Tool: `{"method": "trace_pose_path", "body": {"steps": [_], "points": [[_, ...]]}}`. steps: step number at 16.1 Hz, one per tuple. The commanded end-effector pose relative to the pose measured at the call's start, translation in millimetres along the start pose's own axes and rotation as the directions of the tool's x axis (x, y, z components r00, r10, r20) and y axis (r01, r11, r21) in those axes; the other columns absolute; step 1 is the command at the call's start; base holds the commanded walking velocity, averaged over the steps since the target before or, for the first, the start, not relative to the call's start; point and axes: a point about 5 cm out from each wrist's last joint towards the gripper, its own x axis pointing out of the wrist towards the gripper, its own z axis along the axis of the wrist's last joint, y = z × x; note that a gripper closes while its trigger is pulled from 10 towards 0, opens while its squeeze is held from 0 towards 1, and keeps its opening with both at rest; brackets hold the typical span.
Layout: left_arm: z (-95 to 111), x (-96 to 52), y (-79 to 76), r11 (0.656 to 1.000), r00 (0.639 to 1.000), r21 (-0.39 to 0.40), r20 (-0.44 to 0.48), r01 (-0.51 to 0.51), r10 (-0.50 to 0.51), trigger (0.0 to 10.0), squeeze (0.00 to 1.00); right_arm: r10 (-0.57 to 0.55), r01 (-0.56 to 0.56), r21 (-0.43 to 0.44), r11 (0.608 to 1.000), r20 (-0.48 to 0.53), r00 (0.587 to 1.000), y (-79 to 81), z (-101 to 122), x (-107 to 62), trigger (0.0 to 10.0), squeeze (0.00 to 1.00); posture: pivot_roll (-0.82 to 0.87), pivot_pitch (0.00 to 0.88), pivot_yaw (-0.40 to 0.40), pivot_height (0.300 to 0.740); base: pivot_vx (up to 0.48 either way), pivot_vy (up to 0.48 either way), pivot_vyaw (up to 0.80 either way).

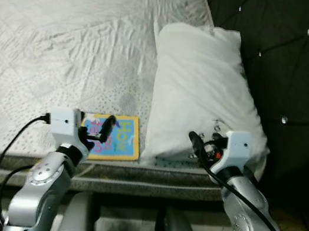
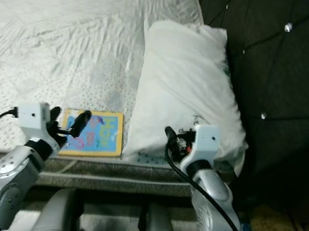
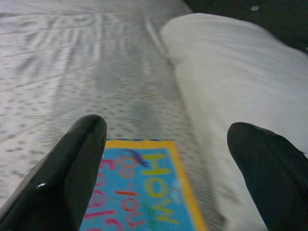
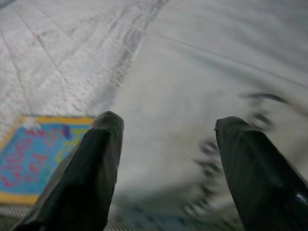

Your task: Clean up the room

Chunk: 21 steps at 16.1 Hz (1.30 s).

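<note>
Both my silver arms reach forward at waist height, elbows bent, my left gripper (image 1: 99,128) and right gripper (image 1: 199,144) each held level with black fingers spread wide apart, gripping nothing.

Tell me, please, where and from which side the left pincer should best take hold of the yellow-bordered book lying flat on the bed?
Probably the book's near edge, approached from the foot of the mattress. It lies flat beside the pillow, close to the mattress edge, so the far side and the pillow side look harder to reach. The left pincer hovers open just above that near edge, so one finger could slide under it.
</note>
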Motion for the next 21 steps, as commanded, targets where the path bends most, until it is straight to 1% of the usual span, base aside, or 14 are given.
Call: {"method": "trace_pose_path", "body": {"steps": [1,3,6,8,12,14,16,19,20,21], "points": [[-2.1,-1.7,5.2,0.999,0.999,-0.022,-0.008,-0.042,0.042,10.0,0.00,0.014,-0.015,-0.006,1.000,-0.006,1.000,3.9,-1.3,1.5,10.0,0.00,-0.13,0.164,-0.009,0.577,0.000,0.000,0.00],[-2.7,-0.4,5.6,0.998,0.998,-0.020,-0.016,-0.053,0.053,10.0,0.00,0.022,-0.022,-0.009,1.000,-0.005,1.000,5.0,-1.7,2.2,10.0,0.00,-0.13,0.160,-0.008,0.577,0.000,0.000,0.00],[-5.0,1.3,7.9,0.996,0.996,-0.026,-0.035,-0.082,0.081,10.0,0.00,0.031,-0.031,-0.009,0.999,-0.001,1.000,5.6,-1.5,2.7,10.0,0.00,-0.13,0.156,-0.009,0.542,0.000,0.000,0.00],[-6.7,2.2,8.5,0.994,0.993,-0.021,-0.045,-0.106,0.105,10.0,0.00,0.032,-0.032,-0.015,0.999,-0.002,0.999,5.9,-1.9,2.9,10.0,0.00,-0.13,0.155,-0.013,0.527,0.000,0.000,0.00],[-9.7,3.4,8.5,0.992,0.991,-0.017,-0.057,-0.126,0.124,10.0,0.00,0.034,-0.034,-0.023,0.999,-0.009,0.999,6.2,-2.9,2.6,10.0,0.00,-0.14,0.153,-0.013,0.527,0.000,0.000,0.00],[-10.3,4.1,8.5,0.992,0.990,-0.020,-0.061,-0.126,0.125,10.0,0.00,0.039,-0.040,-0.046,0.998,-0.014,0.999,7.4,-3.6,1.6,10.0,0.00,-0.14,0.155,-0.010,0.527,0.000,0.000,0.00],[-10.8,4.5,7.8,0.992,0.990,-0.021,-0.063,-0.125,0.123,10.0,0.00,0.047,-0.048,-0.071,0.996,-0.017,0.999,9.9,-4.8,0.2,10.0,0.00,-0.14,0.156,-0.009,0.527,0.000,0.000,0.80],[-17.2,3.7,7.3,0.991,0.986,-0.035,-0.108,-0.133,0.128,10.0,0.00,0.043,-0.044,-0.053,0.998,-0.024,0.999,9.1,-6.7,-0.7,10.0,0.00,-0.14,0.159,-0.009,0.527,0.000,0.000,0.80],[-22.8,3.2,8.9,0.990,0.982,-0.039,-0.138,-0.138,0.131,10.0,0.00,0.041,-0.042,-0.049,0.998,-0.025,0.999,9.0,-7.2,-0.8,10.0,0.00,-0.14,0.159,-0.009,0.527,0.000,0.000,0.79],[-26.3,3.5,9.9,0.988,0.979,-0.056,-0.156,-0.141,0.131,10.0,0.00,0.032,-0.033,-0.031,0.999,-0.021,0.999,8.3,-7.4,-0.8,10.0,0.00,-0.14,0.160,-0.009,0.527,0.000,0.000,0.00]]}}
